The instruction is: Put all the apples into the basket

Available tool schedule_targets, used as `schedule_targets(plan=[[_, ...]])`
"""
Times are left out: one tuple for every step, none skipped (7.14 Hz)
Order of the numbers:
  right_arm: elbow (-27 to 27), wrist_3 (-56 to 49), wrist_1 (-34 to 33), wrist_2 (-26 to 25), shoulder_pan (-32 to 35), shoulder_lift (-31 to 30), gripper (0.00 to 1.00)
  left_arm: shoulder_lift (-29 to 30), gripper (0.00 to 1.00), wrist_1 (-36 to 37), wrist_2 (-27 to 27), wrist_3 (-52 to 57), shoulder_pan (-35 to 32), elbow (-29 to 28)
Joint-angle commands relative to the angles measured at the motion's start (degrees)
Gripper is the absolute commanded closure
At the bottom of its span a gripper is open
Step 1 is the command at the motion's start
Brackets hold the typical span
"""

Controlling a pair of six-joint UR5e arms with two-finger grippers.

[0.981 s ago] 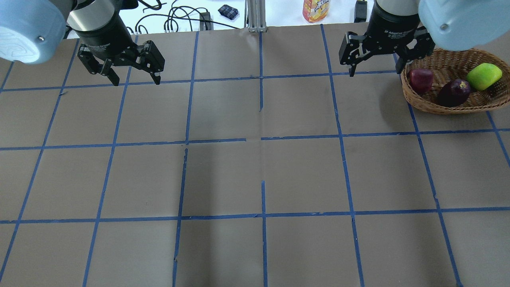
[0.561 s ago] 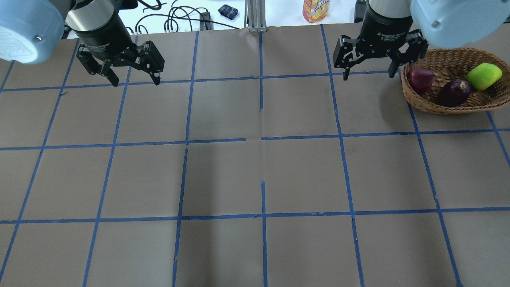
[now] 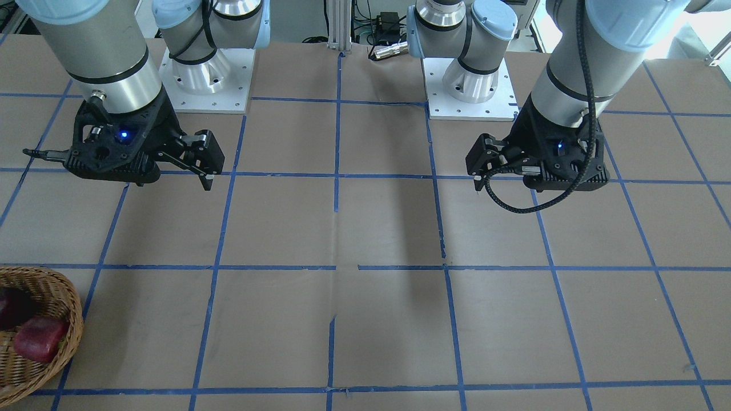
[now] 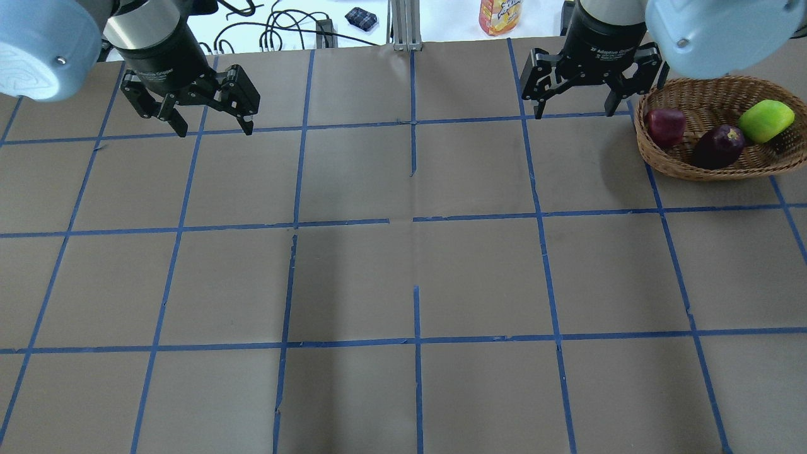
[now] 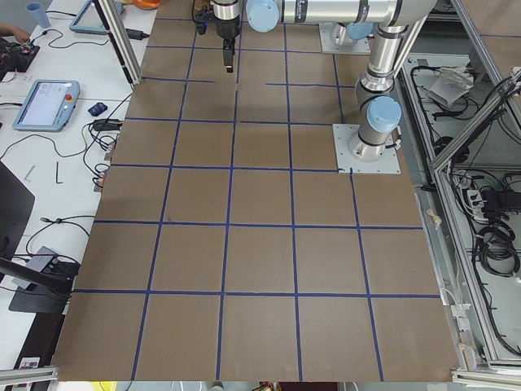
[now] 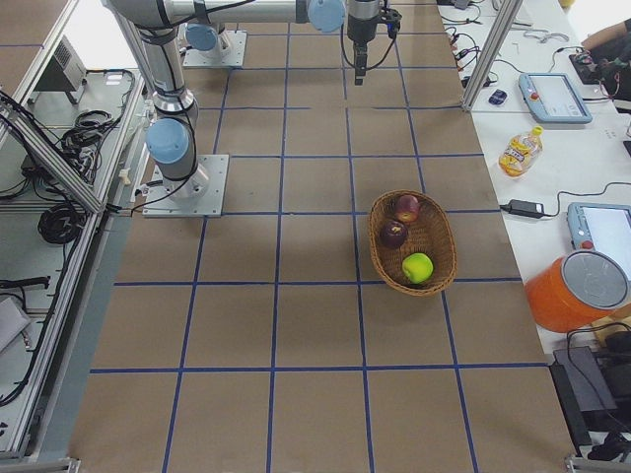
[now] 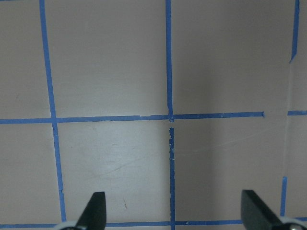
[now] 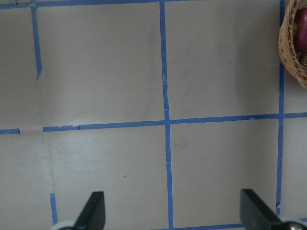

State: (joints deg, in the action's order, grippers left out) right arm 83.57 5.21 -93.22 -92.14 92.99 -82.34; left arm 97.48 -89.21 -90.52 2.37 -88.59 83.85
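Note:
The woven brown wicker basket (image 4: pixel 706 170) stands at the table's far right. In it lie a red apple (image 4: pixel 666 126), a dark purple apple (image 4: pixel 719 145) and a green apple (image 4: pixel 766 120). The basket also shows in the exterior right view (image 6: pixel 376 236) and at the right wrist view's top right corner (image 8: pixel 291 57). My right gripper (image 4: pixel 574 115) is open and empty, above the table just left of the basket. My left gripper (image 4: pixel 215 131) is open and empty at the far left. Both wrist views show bare taped table between wide-apart fingers (image 7: pixel 96 208) (image 8: pixel 96 208).
Brown paper with a blue tape grid covers the table (image 4: pixel 416 252). Beyond its far edge are an orange bottle (image 4: pixel 501 16), cables (image 4: pixel 277 28) and an aluminium post (image 4: pixel 403 25). Both arm bases (image 3: pixel 468 74) are bolted at the robot's side.
My right gripper has moved left and toward the far edge, away from the basket's rim, still open. The left gripper and the apples have not moved.

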Motion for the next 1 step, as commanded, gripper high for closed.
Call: schedule_targets(plan=[[0.0,0.0,-0.2,-0.1,0.0,0.1,0.00,0.0,0.00,0.1,0.0,0.0,0.0,0.0]])
